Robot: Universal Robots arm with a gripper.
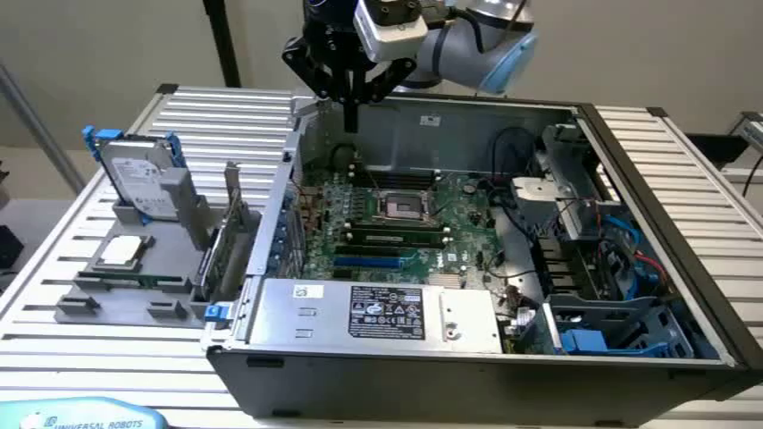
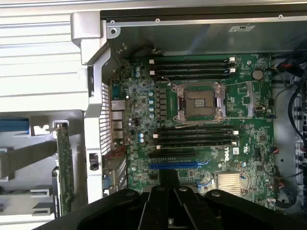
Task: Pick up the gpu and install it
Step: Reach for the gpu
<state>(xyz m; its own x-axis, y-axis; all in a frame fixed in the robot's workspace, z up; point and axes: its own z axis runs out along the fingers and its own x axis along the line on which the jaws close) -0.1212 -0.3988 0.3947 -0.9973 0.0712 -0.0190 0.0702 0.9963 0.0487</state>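
Silver slats form the table [image 1: 667, 152], on which an open computer case [image 1: 477, 380] is laid on its side. Its near part is covered by a metal power supply [image 1: 381, 313], so whatever lies beneath is hidden; the print on its black label is too small to be read. On the green motherboard [image 2: 240, 163] the word "DELL" can be read in the wrist view, near the blue slot.

The arm [image 1: 477, 36] is cut off by the upper edge of the exterior view. A blue part at the near edge, itself cut off, is marked "UNIVERSAL ROBOTS".

A grey holder [image 1: 120, 286] is placed on the table at the exterior view's left, just beside the case. In it a hard drive [image 1: 138, 179] with blue rails is stood upright; its label cannot be read.

The gpu [image 1: 224, 246] is stood on edge in the holder, next to the case's left wall; only its green board and silver bracket are seen.

The gripper [image 1: 352, 112] is held over the motherboard, its fingers [image 2: 168, 184] closed on nothing.
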